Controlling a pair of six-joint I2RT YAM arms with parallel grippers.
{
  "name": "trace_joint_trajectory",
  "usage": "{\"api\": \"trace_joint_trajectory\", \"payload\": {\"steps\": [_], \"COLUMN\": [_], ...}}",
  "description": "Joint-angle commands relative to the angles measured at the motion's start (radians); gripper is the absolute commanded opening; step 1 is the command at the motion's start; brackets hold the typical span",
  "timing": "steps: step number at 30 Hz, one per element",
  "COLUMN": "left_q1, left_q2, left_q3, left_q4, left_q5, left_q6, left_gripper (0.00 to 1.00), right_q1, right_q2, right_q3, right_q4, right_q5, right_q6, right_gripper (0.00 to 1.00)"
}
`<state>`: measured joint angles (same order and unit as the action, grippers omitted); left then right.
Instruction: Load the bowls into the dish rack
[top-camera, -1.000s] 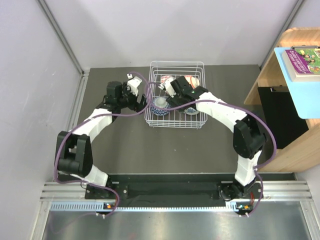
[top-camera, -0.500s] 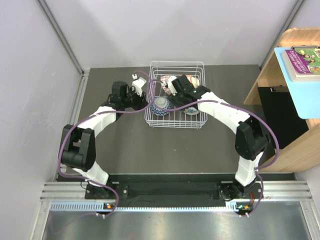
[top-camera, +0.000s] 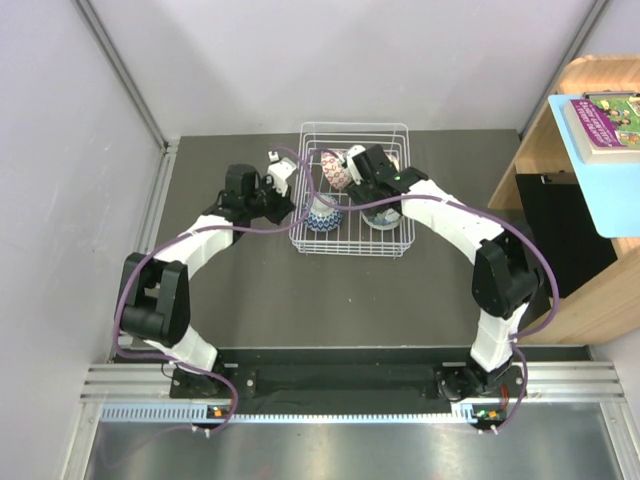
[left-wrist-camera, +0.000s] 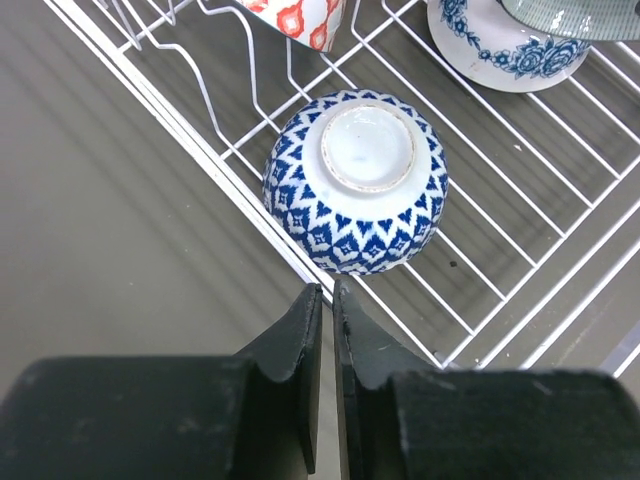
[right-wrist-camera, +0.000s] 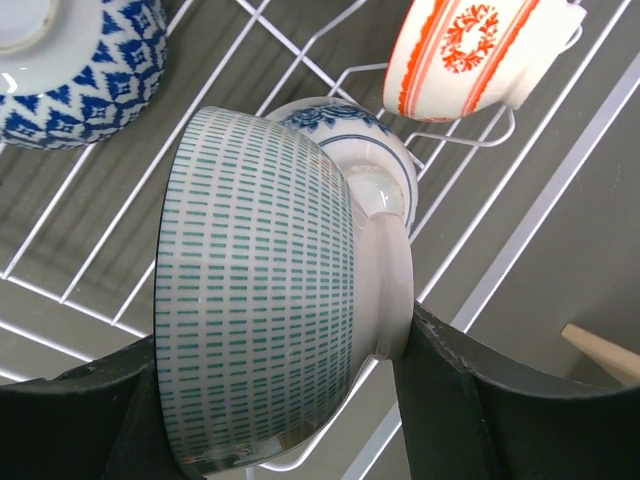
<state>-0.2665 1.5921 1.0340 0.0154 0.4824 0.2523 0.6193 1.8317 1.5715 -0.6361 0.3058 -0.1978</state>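
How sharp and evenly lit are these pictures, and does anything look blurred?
Left wrist view: the blue diamond bowl is crisp; the shut left pincer is near-black, little detail. Right wrist view: the green-dashed bowl held in the right pincer is sharp, no harsh glare. Top external view: flat soft light, faint shadows; the dish rack looks small.

An upturned blue-and-white bowl (left-wrist-camera: 355, 180) blocks the dish rack's (top-camera: 300, 140) near-left corner and a floral bowl (left-wrist-camera: 500, 50) its near-right, while red-patterned bowls take up the rack's far side and the table's (top-camera: 330, 300) near side lies open.
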Motion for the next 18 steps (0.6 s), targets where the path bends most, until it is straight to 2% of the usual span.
{"api": "trace_joint_trajectory", "payload": {"steps": [1,14,18], "left_q1": [-0.054,-0.092,-0.114], "left_q2": [-0.014,0.048,0.054], "left_q3": [-0.037,-0.038,-0.037], "left_q4": [-0.091,-0.141,-0.157], "left_q5": [0.077,0.179,0.219], "left_q6": [0.01,0.011,0.03], "left_gripper": [0.12,0.08,0.05], "right_q1": [-0.015,-0.049,-0.069], "right_q2": [-0.055,-0.081,-0.088], "right_q3": [0.053,0.064,0.067], "right_q4": [0.049,0.036,0.03], "right_q5": [0.019,0.018,0.018], "right_q6": [0.021,0.034,0.044], "right_gripper": [0.0,0.0,0.0]}}
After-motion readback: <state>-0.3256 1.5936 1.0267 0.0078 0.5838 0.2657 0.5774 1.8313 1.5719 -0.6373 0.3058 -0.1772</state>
